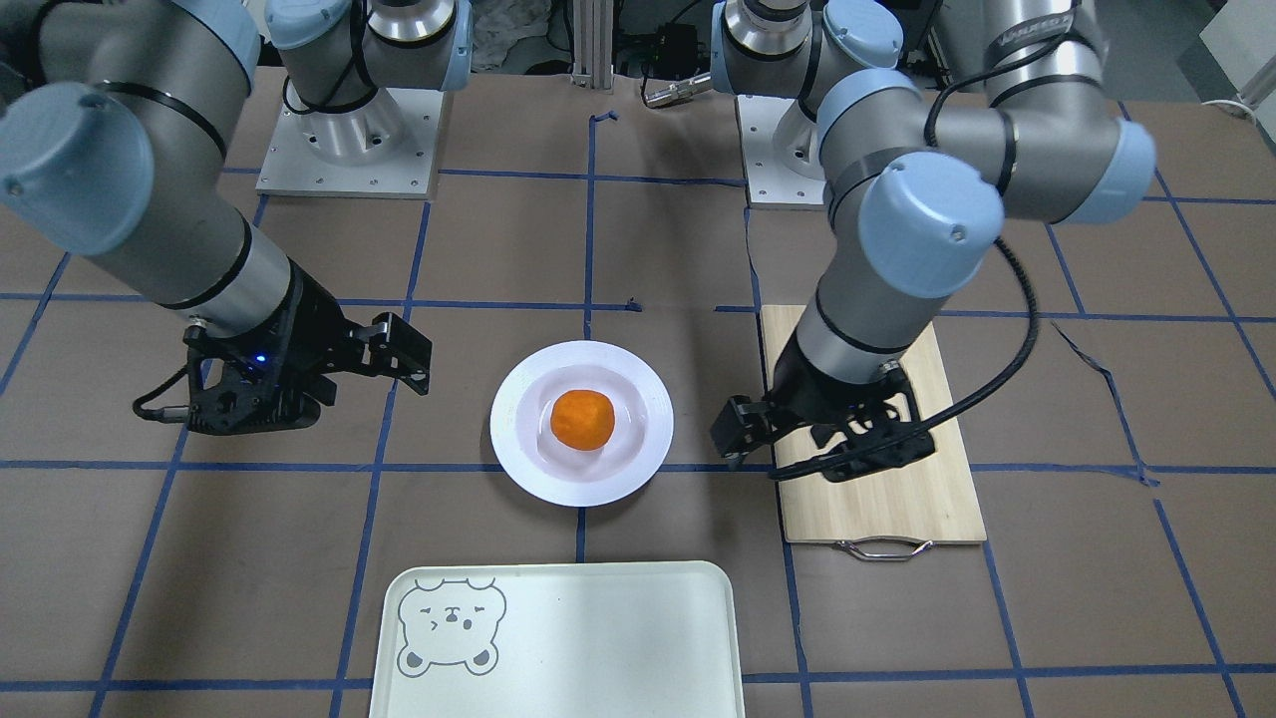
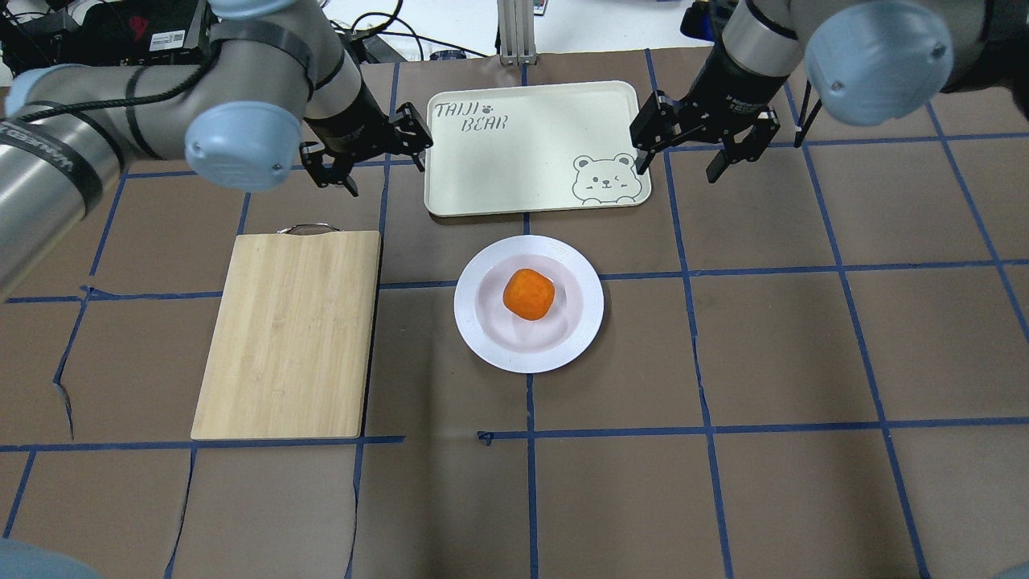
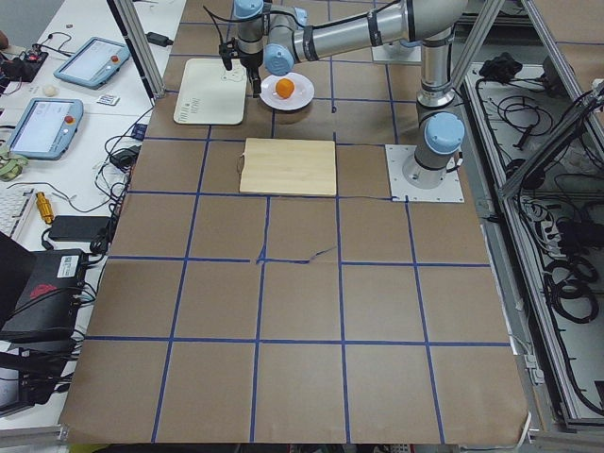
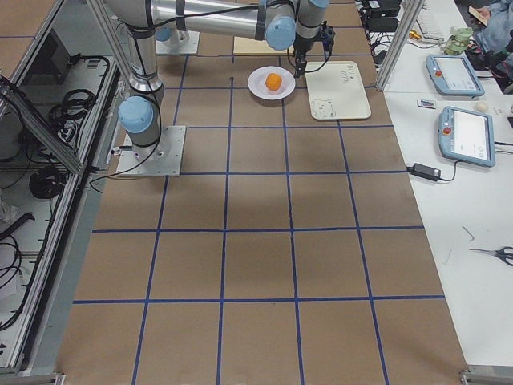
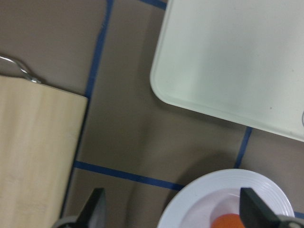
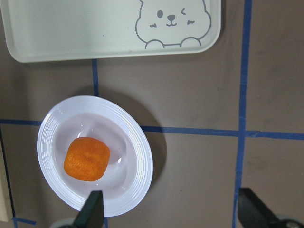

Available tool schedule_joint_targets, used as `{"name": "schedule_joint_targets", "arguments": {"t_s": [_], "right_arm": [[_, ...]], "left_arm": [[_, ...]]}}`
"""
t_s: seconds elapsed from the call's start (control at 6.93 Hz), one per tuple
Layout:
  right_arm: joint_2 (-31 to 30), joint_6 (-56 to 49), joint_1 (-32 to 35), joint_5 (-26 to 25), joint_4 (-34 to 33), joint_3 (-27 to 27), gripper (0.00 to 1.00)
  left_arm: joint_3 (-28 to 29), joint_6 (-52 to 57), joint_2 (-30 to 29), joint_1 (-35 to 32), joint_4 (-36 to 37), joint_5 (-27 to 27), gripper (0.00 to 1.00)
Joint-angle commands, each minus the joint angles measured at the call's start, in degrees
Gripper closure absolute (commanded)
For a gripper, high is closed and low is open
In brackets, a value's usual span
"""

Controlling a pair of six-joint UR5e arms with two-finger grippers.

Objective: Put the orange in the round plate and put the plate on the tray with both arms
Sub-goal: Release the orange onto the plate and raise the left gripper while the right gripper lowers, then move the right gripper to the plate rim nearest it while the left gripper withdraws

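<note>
Orange (image 2: 529,294) sits in round plate (image 2: 474,331), mid-worktop; tray (image 2: 530,161) just beyond, apart. We judge first step done. Left tool (image 2: 384,167) and right tool (image 2: 678,169) wide open, empty, raised, flanking plate. Next we need matched grips on opposite rims and a level lift.

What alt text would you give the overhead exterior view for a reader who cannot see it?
An orange sits in the round plate at mid-table, with the tray bare just beyond. The left gripper and right gripper hang open on either side; a bamboo board lies left.
</note>
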Motion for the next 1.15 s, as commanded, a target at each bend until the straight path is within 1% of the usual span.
{"name": "schedule_joint_targets", "arguments": {"t_s": [0.0,0.14,0.29,0.43,0.58,0.72,1.01], "right_arm": [[1.17,3.81,0.15,5.17,-17.92,14.96,0.00],[1.79,4.34,0.50,5.36,-27.49,21.38,0.00],[3.01,4.61,0.59,7.27,-33.50,25.45,0.00],[4.24,4.78,0.67,10.77,-35.65,26.71,0.00],[5.04,7.13,1.37,10.81,-36.63,26.72,0.00],[6.00,8.81,2.51,10.72,-39.86,26.98,0.00],[7.07,12.15,4.10,10.89,-41.02,27.07,0.00]], "left_arm": [[3.20,1.66,4.98,4.09,-7.25,6.13,0.00],[2.85,1.66,6.47,5.59,-8.22,6.48,0.00],[2.59,1.74,7.27,7.34,-10.15,6.57,0.00],[1.63,8.45,8.76,8.49,-10.86,6.48,0.00],[1.27,14.08,10.60,9.03,-12.87,6.57,0.00],[1.27,16.31,11.66,9.90,-14.80,6.48,0.00],[0.39,17.04,13.25,10.00,-14.74,6.04,0.00]]}}
